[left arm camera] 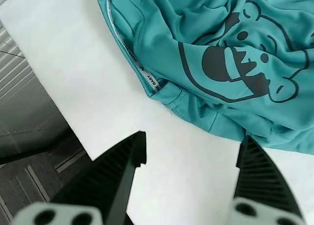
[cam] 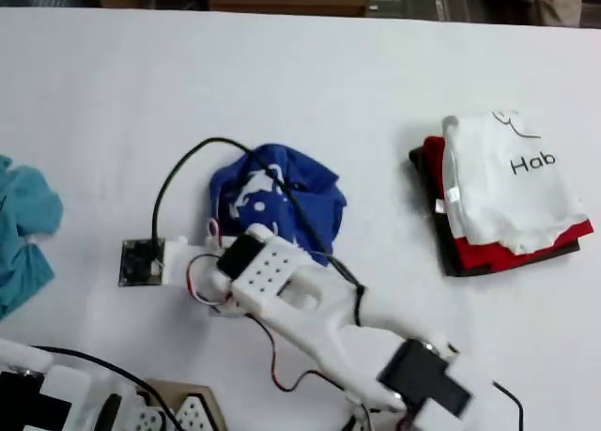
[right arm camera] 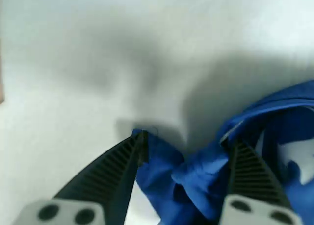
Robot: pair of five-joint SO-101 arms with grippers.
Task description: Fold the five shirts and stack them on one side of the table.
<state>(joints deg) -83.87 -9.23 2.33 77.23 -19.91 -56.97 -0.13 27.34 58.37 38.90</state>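
Left gripper (left arm camera: 192,139) - fingers spread, nothing between them - hangs over bare table (cam: 282,74) just beside the teal shirt (left arm camera: 221,48), which lies crumpled well left of the blue shirt (cam: 272,192). Right gripper (right arm camera: 186,144) is at the blue shirt's near edge, jaws apart, straddling a bunched fold, not clamped. Blue shirt lies crumpled mid-table. The folded stack (cam: 498,206) - white on red on black - is well right of it. The fabric looks light and limp and will likely slump; better pinched at a hem or shoulder seam than in the bunched middle.
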